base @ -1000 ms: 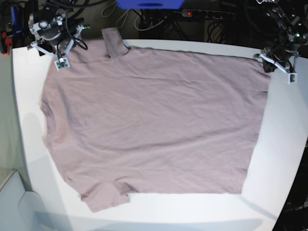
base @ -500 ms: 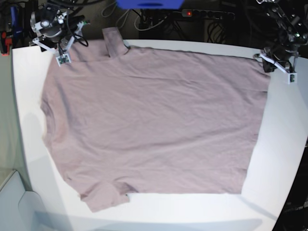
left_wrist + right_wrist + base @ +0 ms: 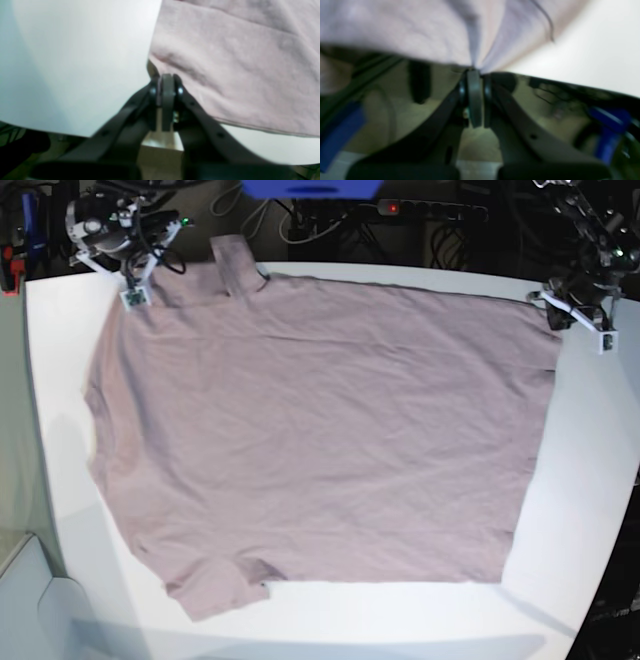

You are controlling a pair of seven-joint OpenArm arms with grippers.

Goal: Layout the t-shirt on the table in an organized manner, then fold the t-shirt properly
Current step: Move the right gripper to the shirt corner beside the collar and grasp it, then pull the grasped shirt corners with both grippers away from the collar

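Observation:
The mauve-pink t-shirt (image 3: 320,430) lies spread flat on the white table (image 3: 590,480), neck side to the left and hem to the right. One sleeve (image 3: 235,265) points to the far edge, the other (image 3: 215,590) to the near edge. My right gripper (image 3: 150,262) is at the far left shoulder. In the right wrist view it (image 3: 473,71) is shut, with cloth (image 3: 420,27) gathered into its tips. My left gripper (image 3: 550,308) sits at the far right hem corner. Its jaws (image 3: 166,77) are shut at the edge of that corner (image 3: 225,62).
Beyond the far edge of the table run a power strip (image 3: 430,210), cables and a blue object (image 3: 310,188). A pale grey object (image 3: 30,600) stands at the near left corner. Bare table shows to the right of the hem and along the near edge.
My right gripper has moved toward the far edge and closed on the shoulder cloth, drawing that corner a little farther back. The left arm has not moved.

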